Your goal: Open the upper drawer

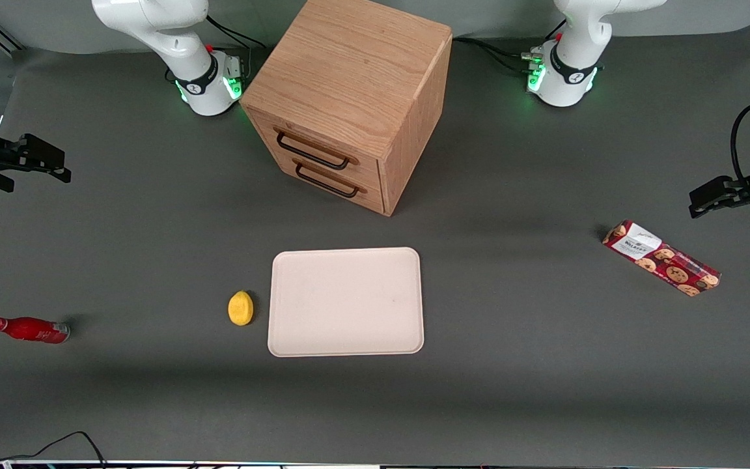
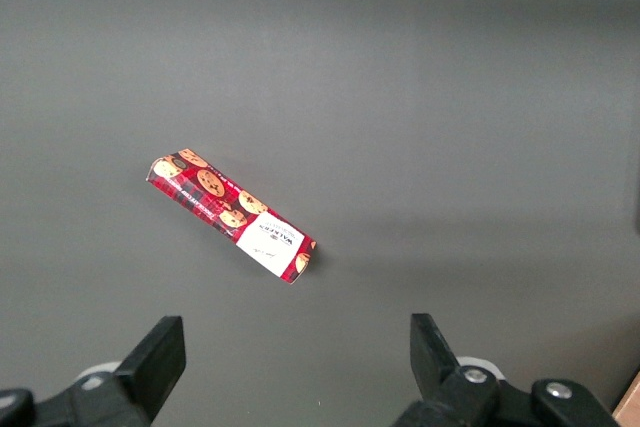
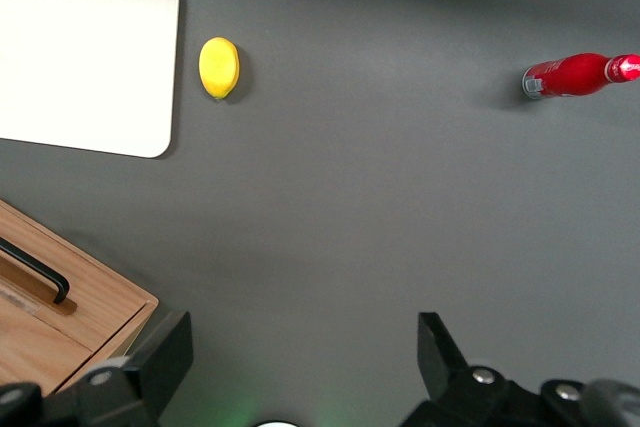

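Observation:
The oak cabinet (image 1: pixel 349 71) stands at the middle of the table, its front turned toward the working arm's end. Its upper drawer (image 1: pixel 323 142) sits flush and shut, with a thin black wire handle (image 1: pixel 313 152); the lower drawer (image 1: pixel 342 189) beneath it is shut too. My right gripper (image 1: pixel 62 166) hovers over the table far toward the working arm's end, well apart from the cabinet. In the right wrist view my gripper (image 3: pixel 300 337) is open with nothing between its fingers, and a corner of the cabinet (image 3: pixel 90 307) shows with a black handle (image 3: pixel 35 272).
A pale tray (image 1: pixel 346 301) lies nearer the front camera than the cabinet, with a yellow lemon (image 1: pixel 241 307) beside it. A red bottle (image 1: pixel 28 329) lies on its side toward the working arm's end. A cookie box (image 1: pixel 661 258) lies toward the parked arm's end.

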